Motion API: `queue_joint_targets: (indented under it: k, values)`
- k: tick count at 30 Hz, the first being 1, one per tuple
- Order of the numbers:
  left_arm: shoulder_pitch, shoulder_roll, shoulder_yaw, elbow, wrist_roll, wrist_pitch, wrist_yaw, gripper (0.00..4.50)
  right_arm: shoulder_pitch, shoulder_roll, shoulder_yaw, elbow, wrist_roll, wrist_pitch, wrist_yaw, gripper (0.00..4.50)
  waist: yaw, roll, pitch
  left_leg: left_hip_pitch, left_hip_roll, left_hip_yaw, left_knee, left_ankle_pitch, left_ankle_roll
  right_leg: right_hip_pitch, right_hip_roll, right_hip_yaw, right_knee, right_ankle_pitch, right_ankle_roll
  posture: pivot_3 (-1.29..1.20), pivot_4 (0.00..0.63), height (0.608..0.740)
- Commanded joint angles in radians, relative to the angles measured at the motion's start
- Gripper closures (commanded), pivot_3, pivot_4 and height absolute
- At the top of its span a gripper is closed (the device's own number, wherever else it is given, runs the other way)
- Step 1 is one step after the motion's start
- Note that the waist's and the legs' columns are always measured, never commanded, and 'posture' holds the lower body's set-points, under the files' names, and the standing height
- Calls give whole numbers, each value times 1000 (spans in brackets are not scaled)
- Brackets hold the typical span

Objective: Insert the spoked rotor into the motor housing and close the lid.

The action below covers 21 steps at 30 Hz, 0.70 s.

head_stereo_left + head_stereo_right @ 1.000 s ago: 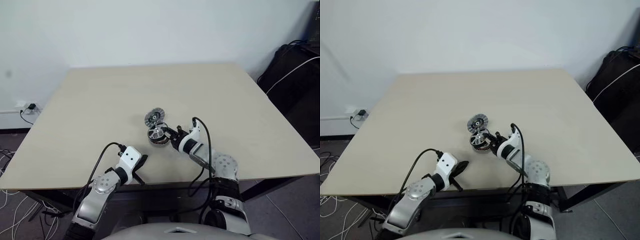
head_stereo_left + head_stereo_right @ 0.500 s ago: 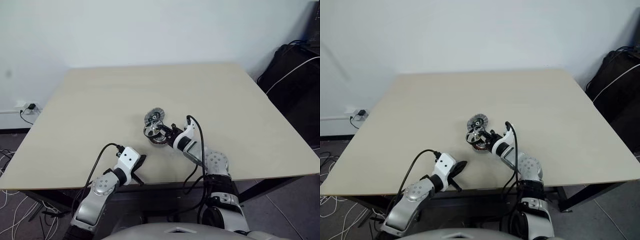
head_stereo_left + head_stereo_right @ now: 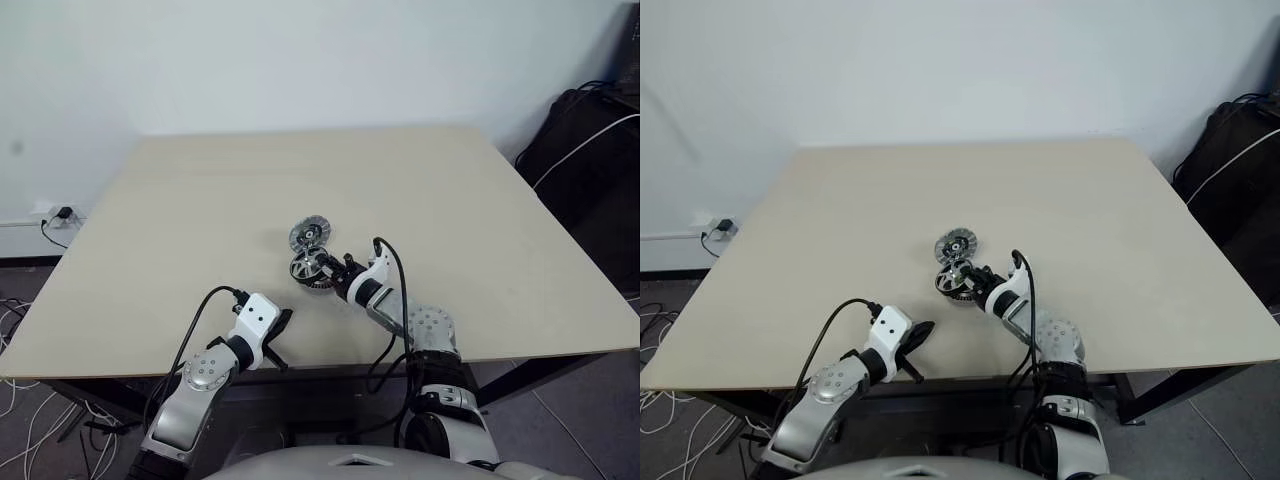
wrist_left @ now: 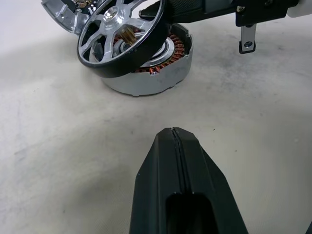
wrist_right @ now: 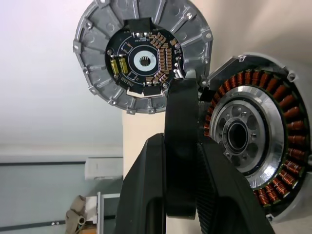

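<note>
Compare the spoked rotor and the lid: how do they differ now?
The silver spoked metal rotor is tilted, one edge on the copper-wound round motor housing, gripped by the right tool. The round ribbed-rim silver lid stands apart on the beige table, ungripped. The rotor has open spokes; the lid shows a dark circuit board. Both are round metal.

I see the spoked rotor, silver with a dark rim, tilted over the copper-wound motor housing mid-table, nearer the front edge. The lid stands on edge just behind, ribbed, dark-centred face toward me.
</note>
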Motion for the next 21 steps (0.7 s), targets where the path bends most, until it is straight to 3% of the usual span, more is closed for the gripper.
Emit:
queue_joint_targets:
  k: [1,21]
  values:
    - [-13,-2,3,-42,-10,-1,-3,4500,-25,4,-16,-12,5,-11,8,4085,0,0,0,0,0,0,0,0,0,0,0,0,0,0,0,0,0,740]
    - [-22,-5,-3,-31,-11,-2,-6,4500,-16,-18,-48,2,-5,-17,0,4085,1,0,0,0,-1,0,0,0,0,0,0,0,0,0,0,0,0,740]
